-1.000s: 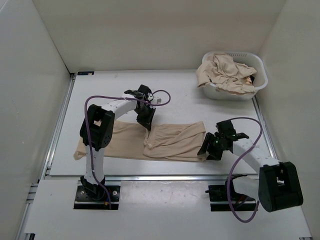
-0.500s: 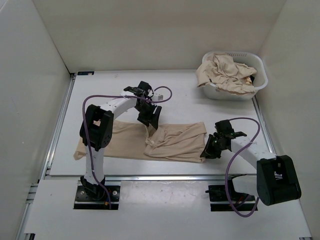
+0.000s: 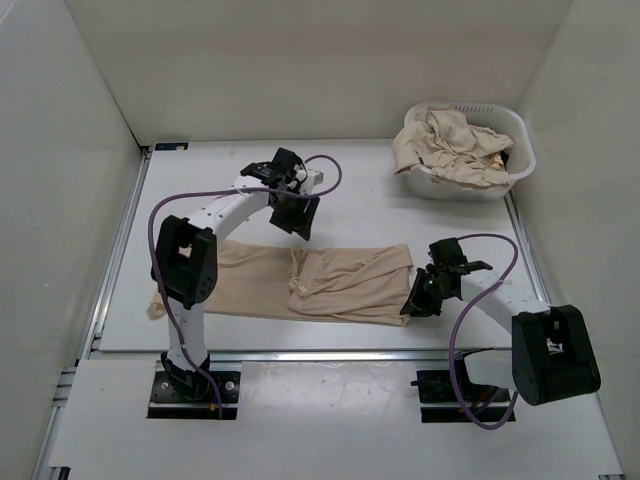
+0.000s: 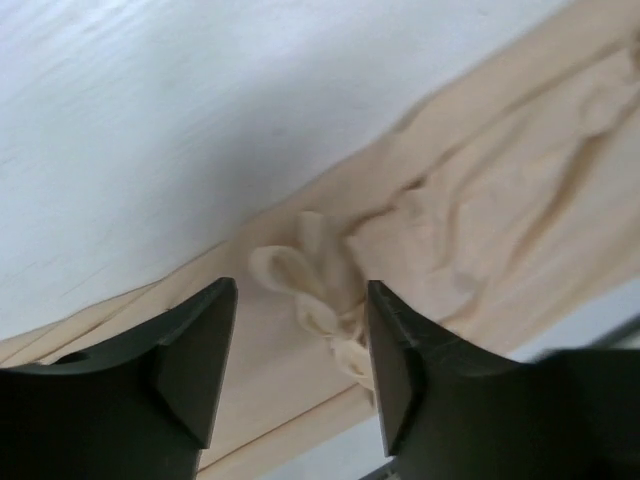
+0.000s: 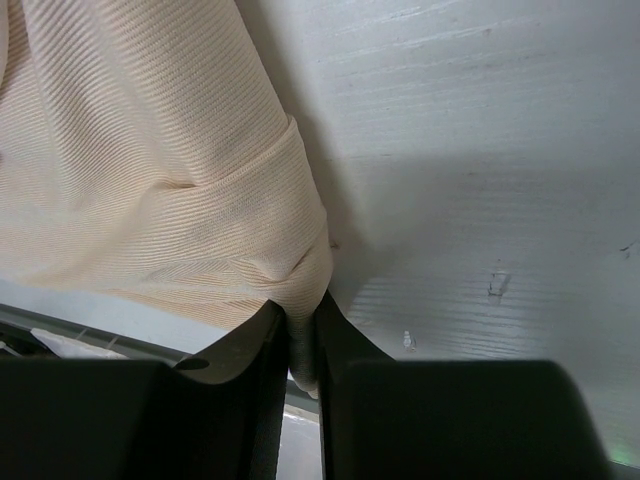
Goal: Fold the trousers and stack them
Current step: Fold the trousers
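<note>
Far-right basket [image 3: 470,188] holds crumpled trousers [image 3: 450,145]; right gripper [image 5: 302,318] pinches spread trousers' [image 3: 350,285] near-right corner; left gripper [image 4: 300,295] agape, empty, above them.

free: bare table [image 3: 400,215] from 12 to 1 o'clock, behind the trousers [image 3: 350,285] | blocked: basket [image 3: 470,160] in the 2 o'clock corner; walls [image 3: 300,70] at 9, 12, 3 | left arm [image 3: 230,205] arches over 10 to 11 | right gripper [image 3: 410,306] pinches the hem at 4
</note>
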Controlling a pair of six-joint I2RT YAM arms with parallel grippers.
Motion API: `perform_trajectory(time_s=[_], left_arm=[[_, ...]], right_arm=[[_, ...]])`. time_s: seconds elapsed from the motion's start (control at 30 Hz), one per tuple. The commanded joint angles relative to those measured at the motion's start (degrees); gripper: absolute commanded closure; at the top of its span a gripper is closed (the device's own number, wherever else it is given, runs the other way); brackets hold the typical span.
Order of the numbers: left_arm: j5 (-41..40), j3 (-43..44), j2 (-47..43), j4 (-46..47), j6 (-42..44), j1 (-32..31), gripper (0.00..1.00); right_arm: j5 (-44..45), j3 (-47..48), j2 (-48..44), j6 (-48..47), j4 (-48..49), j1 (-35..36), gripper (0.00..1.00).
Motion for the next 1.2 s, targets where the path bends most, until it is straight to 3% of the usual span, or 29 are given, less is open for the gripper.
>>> perform_trajectory(time_s=[0.0, 0.03, 0.07, 0.2, 0.27, 0.4, 0.43, 0.47, 0.57, 0.77, 0.9, 0.93, 1.0, 1.03, 1.07, 1.17], left_arm=[[6.80, 1.13, -2.67, 0.09, -0.03, -3.34, 0.34], [8.73, 0.52, -1.71, 0.09, -0.03, -3.34, 0.25], [8.75, 0.51, -0.91, 0.09, -0.03, -3.34, 0.24], [5.51, 0.51, 4.53, -2.01, -0.03, -3.34, 0.22], [7.86, 1.13, 7.35, -3.25, -0.03, -3.34, 0.24], [8.93, 1.74, 8.85, -3.25, -0.03, -3.34, 0.54], [8.41, 2.26, 8.85, -3.77, -0.03, -3.34, 0.76], [8.40, 2.27, 8.85, -3.77, -0.03, -3.34, 0.86], [7.18, 1.66, 6.93, -3.77, -0.03, -3.34, 0.86], [-2.58, 1.04, 4.29, -3.25, -0.03, -2.28, 0.86], [-3.29, -0.19, 4.28, -3.25, -0.03, -2.28, 0.86], [-2.68, -0.80, 4.28, -3.25, -0.03, -2.28, 0.86], [-1.89, -1.33, 4.80, -3.25, -0.03, -2.28, 0.86], [-1.36, -1.33, 4.81, -3.25, -0.03, -2.28, 0.83], [-1.36, -1.33, 4.81, -3.25, -0.03, -2.28, 0.79], [-0.83, -1.33, 4.29, -3.25, -0.03, -2.28, 0.62]], right_arm=[[2.53, 0.26, 1.29, -1.32, -1.58, 0.31, 0.82], [2.53, 0.26, 1.29, -1.32, -1.58, 0.31, 0.82], [2.53, 0.26, 1.82, -1.32, -1.58, 0.31, 0.82], [2.53, 0.26, 2.34, -1.32, -1.58, 0.31, 0.84], [2.53, 0.26, 2.35, -1.32, -1.58, 0.31, 0.85], [2.53, 0.26, 2.35, -1.32, -1.58, 0.31, 0.94], [2.53, 0.26, 2.35, -1.32, -1.58, 0.31, 0.98], [2.53, 0.26, 1.74, -1.32, -2.28, 0.31, 1.00], [2.53, -0.97, 0.60, -2.47, -3.77, 0.31, 1.00], [2.53, -1.50, -2.31, -4.83, -6.76, 0.31, 1.00], [2.53, -1.50, -2.84, -6.06, -7.30, 0.31, 1.00], [1.83, -1.50, -2.84, -6.77, -7.30, 0.31, 0.95], [1.30, -0.80, -2.84, -8.17, -7.30, 0.31, 0.76], [1.30, 1.03, -2.84, -8.79, -8.52, 0.31, 0.61], [1.30, 2.01, -2.84, -9.49, -9.14, 0.31, 0.35], [2.00, 5.61, -3.45, -12.57, -10.29, -0.22, 0.20]])
